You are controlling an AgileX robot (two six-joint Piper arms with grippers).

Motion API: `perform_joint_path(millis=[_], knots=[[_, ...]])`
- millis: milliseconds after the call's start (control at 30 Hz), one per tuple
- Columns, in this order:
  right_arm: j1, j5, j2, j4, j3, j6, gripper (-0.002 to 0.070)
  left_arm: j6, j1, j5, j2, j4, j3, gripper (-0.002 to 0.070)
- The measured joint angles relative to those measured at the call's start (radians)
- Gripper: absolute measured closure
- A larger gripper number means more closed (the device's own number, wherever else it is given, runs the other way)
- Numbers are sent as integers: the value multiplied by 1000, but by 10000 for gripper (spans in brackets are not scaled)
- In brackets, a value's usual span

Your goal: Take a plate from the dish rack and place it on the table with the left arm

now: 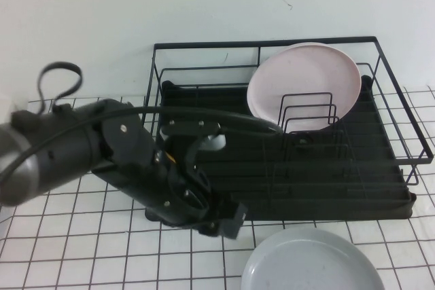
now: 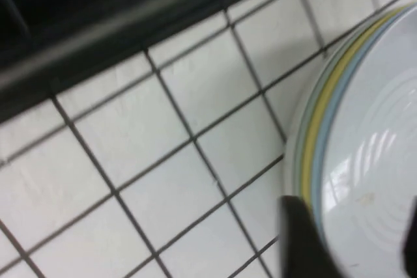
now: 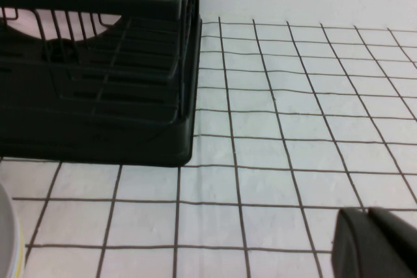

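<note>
In front of the dish rack, the pale grey plate lay flat on a stack of plates on the table, near the camera-side edge of the high view, with the left gripper raised clear of its rim. The pale pink plate stood leaning among the rack's wire dividers.

The step in hand looked like the withdrawal after the release. To do it well, the fingers should keep clear of the rim as the left arm swings away, so the plate is not dragged or tipped across the tiles.

In the left wrist view the plate filled one side, with yellow and blue plates showing stacked beneath it, and two dark fingertips stood well apart on either side of its surface. They appeared open and not clamping, clear of the rim.

The right gripper sat low over bare tiles beside the rack's corner, away from the plate; its fingers were closed on nothing.
</note>
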Motion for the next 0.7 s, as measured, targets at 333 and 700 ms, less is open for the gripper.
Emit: perform_joint_path(millis=[333, 700], knots=[[0, 0, 0, 0, 0, 0, 678, 52, -35, -120, -239, 20, 14, 664], [0, 0, 0, 0, 0, 0, 678, 93, -103, -325, -673, 80, 271, 673]])
